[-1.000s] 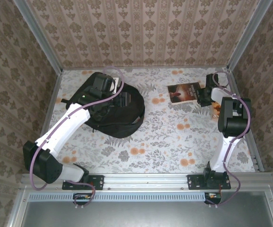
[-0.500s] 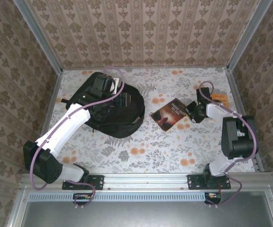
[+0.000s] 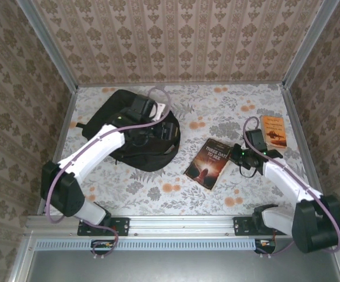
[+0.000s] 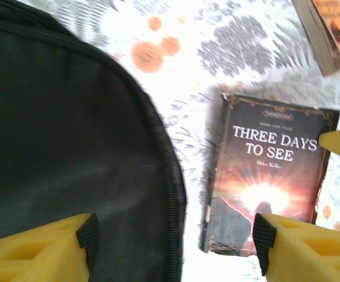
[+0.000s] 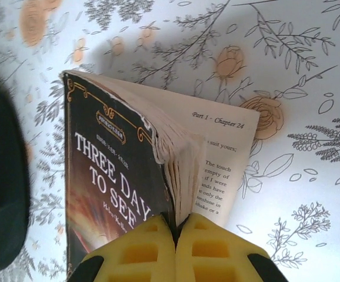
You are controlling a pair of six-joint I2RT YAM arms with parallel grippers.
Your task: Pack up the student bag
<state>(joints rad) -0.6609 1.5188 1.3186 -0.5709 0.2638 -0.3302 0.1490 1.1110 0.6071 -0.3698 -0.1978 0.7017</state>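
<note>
right gripper (image 5: 175, 226): jaws pressed together on the edge of the paperback (image 5: 111, 176), at the split between dark cover and fanned leaves; one printed page splayed out behind, clear of the table (image 5: 287, 70).
left gripper (image 4: 176, 241): jaws wide apart, nothing held, poised over the rim of the student bag (image 4: 58, 129), paperback near.
student bag: lying on the left half of the table, well apart from the second book (image 3: 274, 131) at the far right; open or zipped, cannot tell.
step in hand, by judgement: bringing the paperback across to the bag. next move likely to need a parted opening and a hold on the whole block, loose leaves prone to bend.
materials: bag, black woven fabric, soft, rounded, ribbed seam; paperback, glossy cover, gilt border, worn corners, limp pages; table, smooth floral print.
</note>
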